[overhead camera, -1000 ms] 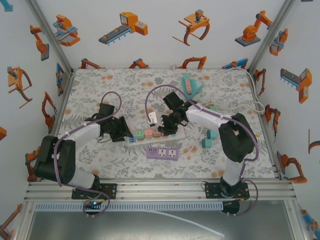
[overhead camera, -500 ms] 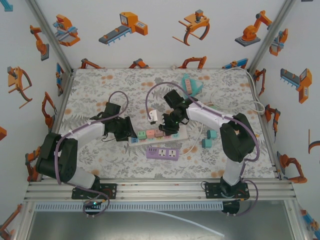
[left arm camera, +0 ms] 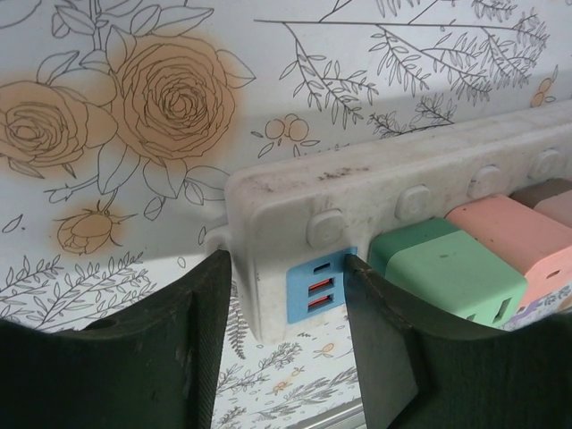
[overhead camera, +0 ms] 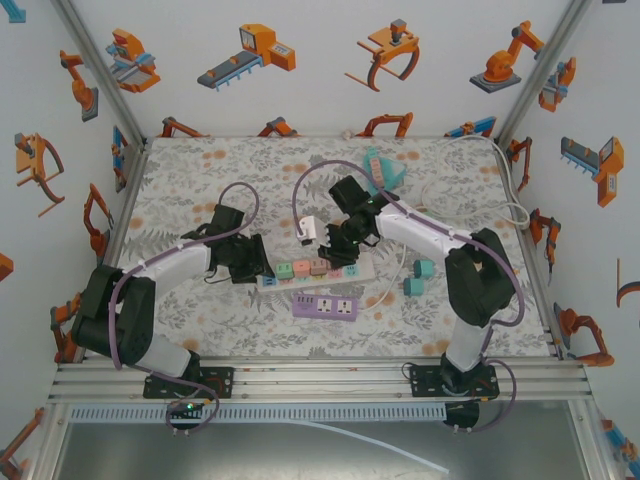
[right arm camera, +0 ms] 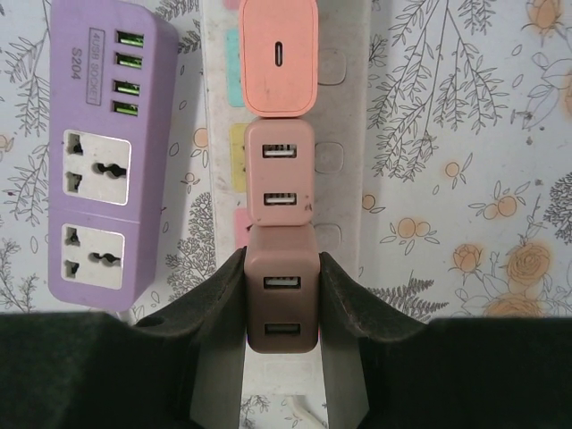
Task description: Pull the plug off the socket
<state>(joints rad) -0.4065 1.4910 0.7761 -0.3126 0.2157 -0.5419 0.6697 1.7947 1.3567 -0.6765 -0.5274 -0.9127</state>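
The right gripper [right arm camera: 281, 266] is closed tightly on the brown USB charger [right arm camera: 281, 313]. The left gripper [left arm camera: 286, 273] flanks the end of the white power strip [left arm camera: 384, 183].

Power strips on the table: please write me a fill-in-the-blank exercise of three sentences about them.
1. On the right gripper, the jaws are shut on the ____ plug.
2. The power strip without any plug is ____.
3. On the left gripper, the jaws flank the end of the white strip with the ____ USB panel.
Missing words: brown, purple, blue.

A purple socket block [overhead camera: 325, 306] lies at lower centre of the flowered bench [overhead camera: 200, 170], with teal cubes [overhead camera: 415, 287] to its right.
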